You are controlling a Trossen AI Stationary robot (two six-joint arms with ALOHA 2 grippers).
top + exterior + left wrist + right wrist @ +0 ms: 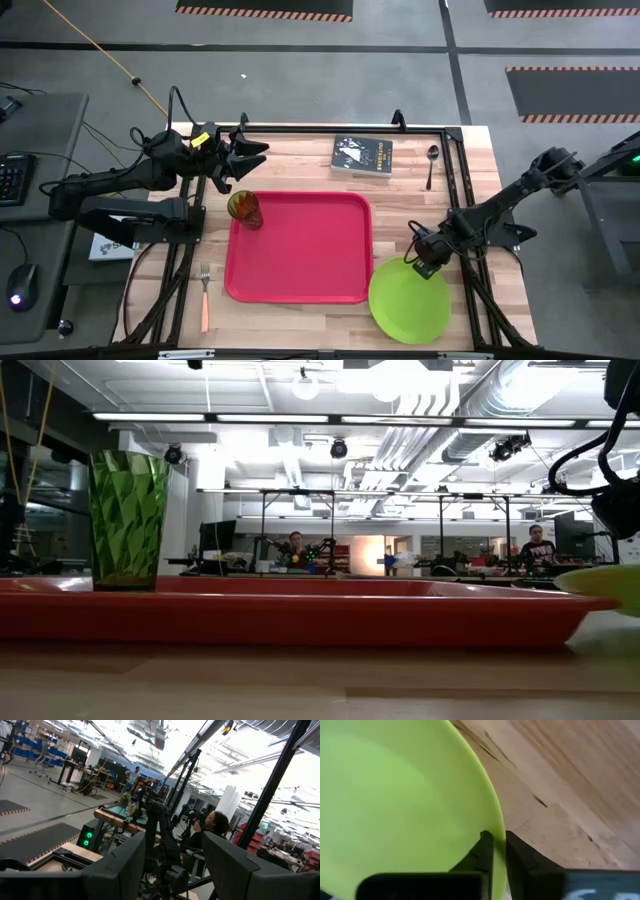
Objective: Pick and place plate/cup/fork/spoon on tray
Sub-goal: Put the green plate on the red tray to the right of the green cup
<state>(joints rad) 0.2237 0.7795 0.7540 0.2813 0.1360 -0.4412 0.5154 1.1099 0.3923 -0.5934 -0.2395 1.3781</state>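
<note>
The plate [410, 302] lies on the bench [480, 180] just beside the tray [300, 248], its rim clamped in my right pincer [427, 266]. My left pincer [252, 153] hovers apart above the cup [244, 210], which stands in the tray's corner.

even, bright overhead light fills the room; ceiling lamps [400, 380] blow out to white in the low view, and the left wrist view glares white toward its upper right. on the tabletop [300, 318] shadows are soft and short, a faint one beside the tray [300, 250]. the cup [128, 520] glows translucent, backlit. in the low view the nearest wood is blurred. the right wrist view is soft, the plate [395, 800] a flat, nearly textureless green.
</note>
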